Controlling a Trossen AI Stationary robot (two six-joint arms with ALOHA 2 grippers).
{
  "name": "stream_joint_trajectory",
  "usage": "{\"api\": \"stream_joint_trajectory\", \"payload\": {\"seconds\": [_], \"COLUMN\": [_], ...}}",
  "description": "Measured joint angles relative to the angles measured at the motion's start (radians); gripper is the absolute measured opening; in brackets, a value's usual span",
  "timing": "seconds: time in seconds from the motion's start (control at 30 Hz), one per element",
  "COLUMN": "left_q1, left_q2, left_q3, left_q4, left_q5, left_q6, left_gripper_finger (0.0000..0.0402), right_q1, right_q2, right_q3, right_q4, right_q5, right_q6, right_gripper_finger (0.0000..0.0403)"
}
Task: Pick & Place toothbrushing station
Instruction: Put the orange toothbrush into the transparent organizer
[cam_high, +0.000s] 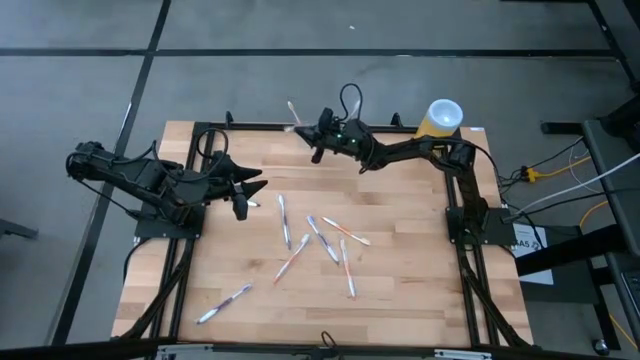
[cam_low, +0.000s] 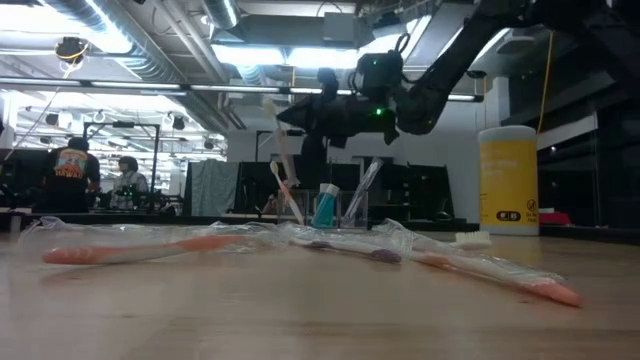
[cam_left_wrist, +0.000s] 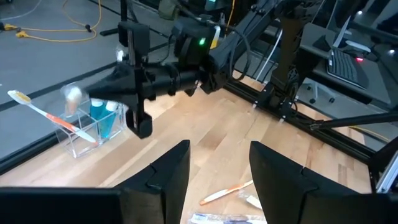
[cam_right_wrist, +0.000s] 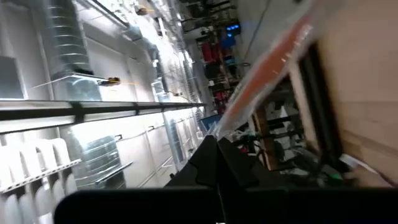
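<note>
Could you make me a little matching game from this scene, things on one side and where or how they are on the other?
Things:
1. yellow cylinder with white top
2. small see-through plastic holder
3. left gripper
4. right gripper

Places or states:
A. open, above bare wood
B. shut on a wrapped toothbrush
C. far right corner of the table
D. far edge, holding a blue tube

Pairs: 1-C, 2-D, 3-A, 4-B
</note>
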Motion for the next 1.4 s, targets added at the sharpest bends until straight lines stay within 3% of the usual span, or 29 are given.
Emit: {"api": "stream_joint_trajectory", "payload": {"seconds": [0.33, 0.87, 1.4], "left_q1": [0.0, 0.0, 0.0], "left_q2": [0.0, 0.0, 0.0], "left_q3": [0.0, 0.0, 0.0], "left_q4": [0.0, 0.0, 0.018], "left_q5": [0.019, 0.037, 0.046], "left_q6": [-0.011, -0.034, -0.041], "left_gripper_finger": [0.0161, 0.0161, 0.0162], "right_q1": [0.005, -0.012, 0.018], "right_q2": [0.083, 0.088, 0.088], "right_q3": [-0.003, -0.002, -0.002], "right_q4": [0.029, 0.041, 0.171], "right_q5": [0.011, 0.157, 0.16], "right_q6": [0.054, 0.176, 0.216], "right_gripper_finger": [0.0, 0.0006, 0.0173]}}
